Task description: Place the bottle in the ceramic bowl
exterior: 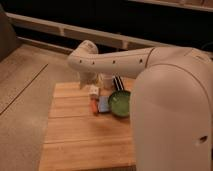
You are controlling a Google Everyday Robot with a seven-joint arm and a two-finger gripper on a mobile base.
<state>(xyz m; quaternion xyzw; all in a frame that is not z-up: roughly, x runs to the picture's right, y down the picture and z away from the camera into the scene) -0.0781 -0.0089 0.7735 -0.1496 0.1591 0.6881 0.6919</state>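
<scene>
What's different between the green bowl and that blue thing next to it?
The bowl is round; the blue block is rectangular. The bowl is hollow, glossy green inside with a dark rim; the block is flat and plain blue. The bowl is wider than the block. Both sit side by side on the wooden table. The pincer hangs just beyond them, by the pale bottle.
</scene>
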